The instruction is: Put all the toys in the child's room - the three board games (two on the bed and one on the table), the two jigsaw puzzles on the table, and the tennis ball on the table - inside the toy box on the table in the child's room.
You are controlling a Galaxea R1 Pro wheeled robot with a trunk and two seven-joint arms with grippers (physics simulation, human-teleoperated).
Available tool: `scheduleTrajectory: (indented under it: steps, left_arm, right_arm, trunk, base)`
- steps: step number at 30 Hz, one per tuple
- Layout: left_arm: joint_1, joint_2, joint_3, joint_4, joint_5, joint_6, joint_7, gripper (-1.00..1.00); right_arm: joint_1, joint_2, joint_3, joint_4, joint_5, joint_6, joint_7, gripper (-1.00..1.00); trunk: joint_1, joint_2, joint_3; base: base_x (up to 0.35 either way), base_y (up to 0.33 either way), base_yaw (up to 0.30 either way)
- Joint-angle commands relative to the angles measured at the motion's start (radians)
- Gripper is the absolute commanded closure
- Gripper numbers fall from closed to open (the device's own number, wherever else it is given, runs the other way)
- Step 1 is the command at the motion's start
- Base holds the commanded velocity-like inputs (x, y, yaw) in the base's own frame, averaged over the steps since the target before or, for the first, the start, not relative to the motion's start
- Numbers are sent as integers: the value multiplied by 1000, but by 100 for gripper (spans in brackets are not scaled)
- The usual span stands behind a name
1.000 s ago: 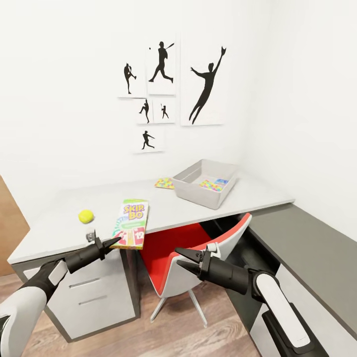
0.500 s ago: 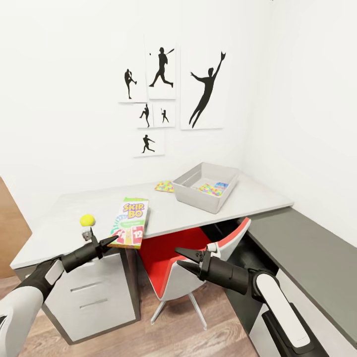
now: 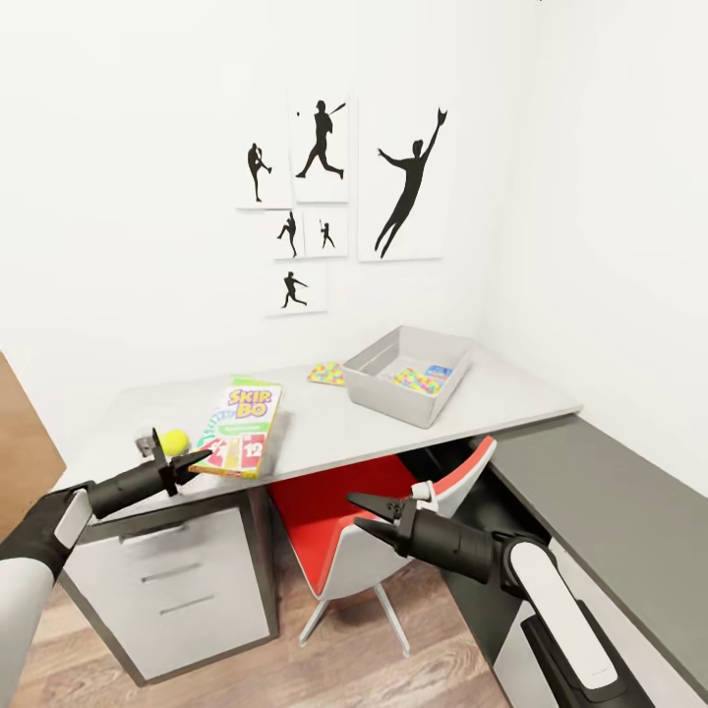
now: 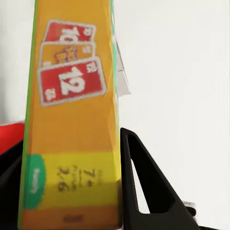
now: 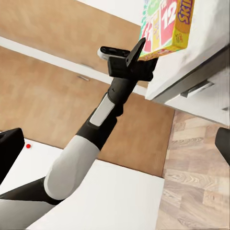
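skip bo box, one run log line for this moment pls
left tool: shut on Skip Bo box, lifted at table edge | right tool: open, empty | toy box: one puzzle inside

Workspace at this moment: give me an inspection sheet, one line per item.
Surface: table with pale grey top, three white drawers below.
Job's things: SKIP BO board game at the front edge, near end raised; tennis ball beside it; one jigsaw puzzle on the top, another inside the toy box.
Clutter: nothing seen.
Grippers: left gripper shut on the game's near end; right gripper open, empty, above table height.
Cables: nothing seen.
Surroundings: red chair under the table, silhouette prints on white wall, dark grey cabinet.
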Motion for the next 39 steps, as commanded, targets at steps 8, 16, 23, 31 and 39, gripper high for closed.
scheduleTrajectory:
  steps: [8, 16, 23, 31, 39]
  left_arm:
    - [0, 21, -4, -13, -20, 17, -143, 100]
    - [0, 23, -5, -14, -23, 17, -153, 100]
    - [0, 23, -6, -14, -23, 17, -154, 100]
    - [0, 21, -6, -14, -23, 17, -154, 100]
    - [0, 22, -24, -14, -23, 17, -154, 100]
  right_arm:
    - [-1, 2, -5, -3, -4, 3, -146, -100]
    - [-1, 26, -12, -1, -9, 0, -149, -100]
    - [-1, 59, -13, -3, -20, -85, -149, -100]
    - [-1, 56, 17, -3, -11, -101, -198, -100]
    - [-1, 47, 19, -3, -6, -113, -159, -100]
  trunk:
    - [-31, 56, 24]
    - [-62, 112, 49]
    - [-88, 161, 71]
    - [-119, 217, 96]
    - [-150, 273, 121]
  base:
    - [0, 0, 0]
    - [0, 0, 0]
    - [0, 0, 0]
    - [0, 0, 0]
    - [0, 0, 0]
